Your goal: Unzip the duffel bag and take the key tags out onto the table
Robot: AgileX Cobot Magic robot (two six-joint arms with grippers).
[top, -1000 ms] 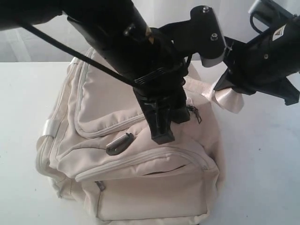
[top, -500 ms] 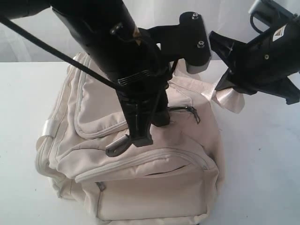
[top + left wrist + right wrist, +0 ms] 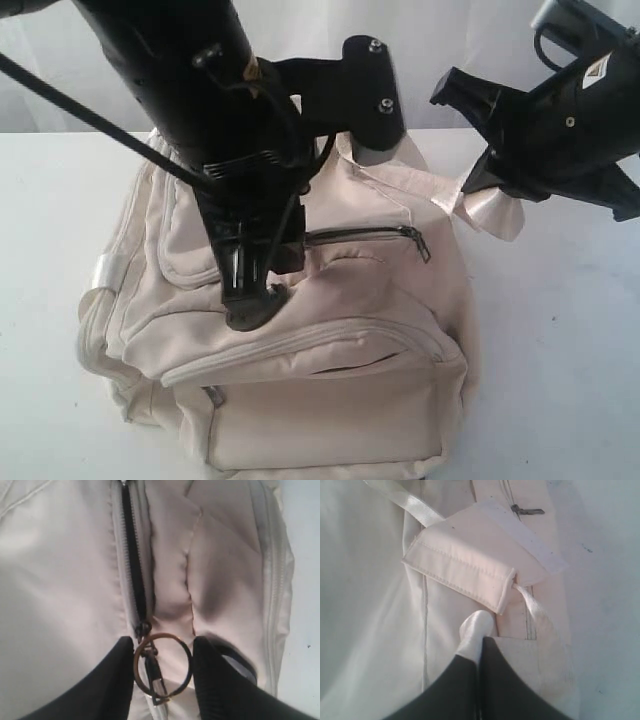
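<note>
Exterior view: the cream duffel bag (image 3: 330,380) sits on the white table (image 3: 560,380), its upper left half largely blocked by the black left arm (image 3: 200,90), which reaches down to its top panel. The left gripper (image 3: 250,305) is at the fabric there, but from this angle its tips merge into one dark shape and the jaws cannot be read. A dark zipper (image 3: 360,235) lies parted across the top, running from the gripper toward a small dark tab (image 3: 424,250) at its far end; what lies inside the slit is too dark to make out. The left wrist view settles the grip: two black fingers (image 3: 107,680) press on either side of a metal ring (image 3: 186,652) hanging from the zipper slider (image 3: 143,629), clamped across its width, with a small clip dangling inside the ring. At the right of the exterior view, the right gripper (image 3: 476,190) hangs above the bag's far corner, its shut tips pinching the shiny strap handle. Its wrist view shows the jaws pressed together on the shiny strap handle (image 3: 475,630), just beside the padded handle wrap (image 3: 465,575), with the strap's other run leaving the frame.
</note>
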